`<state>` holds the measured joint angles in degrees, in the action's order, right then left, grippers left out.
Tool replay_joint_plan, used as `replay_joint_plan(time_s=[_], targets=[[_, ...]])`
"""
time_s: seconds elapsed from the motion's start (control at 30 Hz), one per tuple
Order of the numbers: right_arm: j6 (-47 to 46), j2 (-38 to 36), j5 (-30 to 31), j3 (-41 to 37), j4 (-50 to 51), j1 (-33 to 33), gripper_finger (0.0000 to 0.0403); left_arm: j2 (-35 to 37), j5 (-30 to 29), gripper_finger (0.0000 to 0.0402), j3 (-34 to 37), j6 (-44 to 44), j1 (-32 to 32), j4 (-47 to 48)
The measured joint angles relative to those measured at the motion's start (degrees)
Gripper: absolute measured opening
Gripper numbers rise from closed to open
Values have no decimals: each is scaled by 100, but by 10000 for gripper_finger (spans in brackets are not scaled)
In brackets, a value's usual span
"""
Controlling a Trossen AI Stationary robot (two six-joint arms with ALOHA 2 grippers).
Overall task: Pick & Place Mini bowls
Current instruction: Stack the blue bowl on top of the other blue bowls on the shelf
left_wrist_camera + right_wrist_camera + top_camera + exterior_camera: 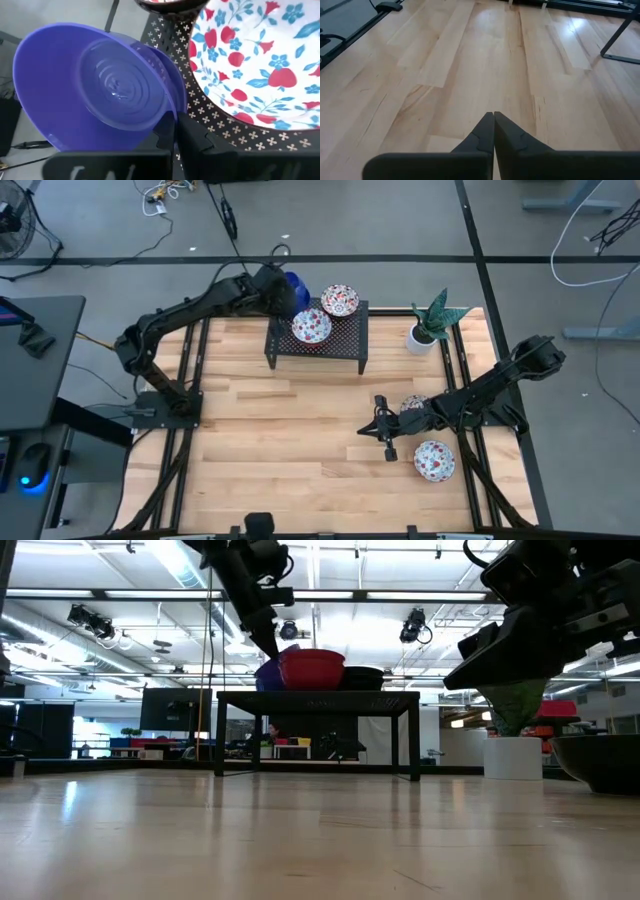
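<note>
A solid blue mini bowl is at the far left corner of a black perforated stand, with my left gripper shut on it. Two white floral mini bowls rest on their bases on the stand's top. My right gripper is shut and empty well above the table at the near right. One floral bowl sits on the table beside it. Another floral bowl is partly hidden under the right arm. My left gripper pinches the blue bowl's rim with one finger inside the bowl and one outside. The fingers come from the table's left, slanting down. The bowl is tilted, its hollow facing the wrist camera. I cannot tell whether its base touches the stand.
A white pot with a green plant stands at the table's far right, beside the stand. The wooden table shows bare boards in the middle and near left. In the low view the stand's legs rise from the table.
</note>
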<state>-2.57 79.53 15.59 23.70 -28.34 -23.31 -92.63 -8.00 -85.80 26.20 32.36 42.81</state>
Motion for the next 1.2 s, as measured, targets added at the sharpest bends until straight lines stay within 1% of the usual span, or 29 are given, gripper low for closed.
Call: replay_joint_plan(time_s=[0.2, 0.43, 0.57, 0.67, 0.87, 0.97, 1.07, 1.2], targets=[[-4, 0, -2, 0, 0, 0, 9, -173, -319, 16, 0, 4, 0, -10], [-7, 0, -2, 0, 2, 0, 9, -183, -352, 16, 0, 9, 0, -72], [2, 0, -2, 0, 4, 0, 9, -183, -502, 20, 0, 13, 0, -221], [2, 0, -2, 0, 4, 0, 9, -183, -509, 36, 0, 14, 0, -272], [4, 0, -2, 0, 4, 1, 9, -183, -507, 91, 0, 15, -2, -272], [7, 0, -2, 0, 4, 0, 9, -183, -509, 112, -4, 15, 0, -265], [7, 0, -2, 2, 4, 1, 9, -183, -506, 124, -87, 16, -2, -232], [9, 0, -2, 2, 4, 2, 9, -183, -506, 128, -280, 15, -12, -73]])
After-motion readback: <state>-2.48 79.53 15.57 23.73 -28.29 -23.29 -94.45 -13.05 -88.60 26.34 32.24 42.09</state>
